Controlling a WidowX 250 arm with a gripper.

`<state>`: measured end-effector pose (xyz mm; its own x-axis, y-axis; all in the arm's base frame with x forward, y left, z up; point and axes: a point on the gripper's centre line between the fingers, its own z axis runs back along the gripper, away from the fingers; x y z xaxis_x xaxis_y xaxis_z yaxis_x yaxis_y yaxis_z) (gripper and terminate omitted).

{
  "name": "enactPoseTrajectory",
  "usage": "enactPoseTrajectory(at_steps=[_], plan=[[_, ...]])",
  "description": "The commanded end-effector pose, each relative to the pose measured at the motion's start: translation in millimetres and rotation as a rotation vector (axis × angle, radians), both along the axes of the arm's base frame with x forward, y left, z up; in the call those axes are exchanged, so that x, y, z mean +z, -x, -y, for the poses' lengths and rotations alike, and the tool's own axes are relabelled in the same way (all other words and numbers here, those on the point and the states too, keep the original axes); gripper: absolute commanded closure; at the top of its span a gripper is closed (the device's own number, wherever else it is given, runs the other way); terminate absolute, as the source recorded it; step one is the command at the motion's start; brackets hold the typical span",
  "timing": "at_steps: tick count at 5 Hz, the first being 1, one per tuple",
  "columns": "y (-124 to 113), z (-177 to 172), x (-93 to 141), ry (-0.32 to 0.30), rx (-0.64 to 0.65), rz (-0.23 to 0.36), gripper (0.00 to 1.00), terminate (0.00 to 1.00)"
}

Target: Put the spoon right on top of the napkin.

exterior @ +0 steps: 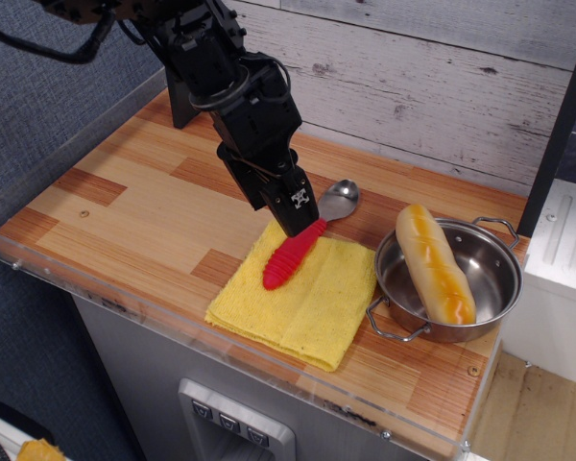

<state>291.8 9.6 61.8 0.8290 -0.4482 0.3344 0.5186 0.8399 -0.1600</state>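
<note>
The spoon [292,254] lies diagonally on the yellow napkin [312,298]. Its ribbed red handle rests on the cloth, and its shiny bowl [338,200] reaches past the napkin's far edge over the wood. My gripper [300,213] points down right over the spoon's neck, where handle meets bowl. Its jaws look open and leave the neck in view. The spoon sits lower and at a different angle to the fingers than before, resting on the cloth.
A steel pot [480,288] holding a bread roll [432,261] stands just right of the napkin. A clear plastic wall [221,336] runs along the counter's front and left edges. A wooden plank wall is behind.
</note>
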Motion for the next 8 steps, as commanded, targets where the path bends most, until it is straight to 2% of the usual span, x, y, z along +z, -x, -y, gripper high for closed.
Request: enactPoseTrajectory(at_steps=[1, 2, 3, 4, 5, 6, 7, 8], plan=[[3, -10, 13, -0.021, 0.014, 0.039, 0.0, 0.0], [1, -13, 17, -0.023, 0.038, 0.052, 0.0, 0.0], [6, -24, 55, 0.027, 0.112, 0.2, 0.0, 0.0], [20, -44, 90, 0.151, 0.177, 0.353, 0.0, 0.0], [31, -58, 104, 0.161, 0.225, 0.408, 0.0, 0.0], [35, -66, 96, 0.136, 0.306, 0.376, 0.0, 0.0], [44, -69, 88, 0.04, 0.538, 0.362, 0.0, 0.0], [44, -70, 82, -0.005, 0.609, 0.373, 0.0, 0.0]])
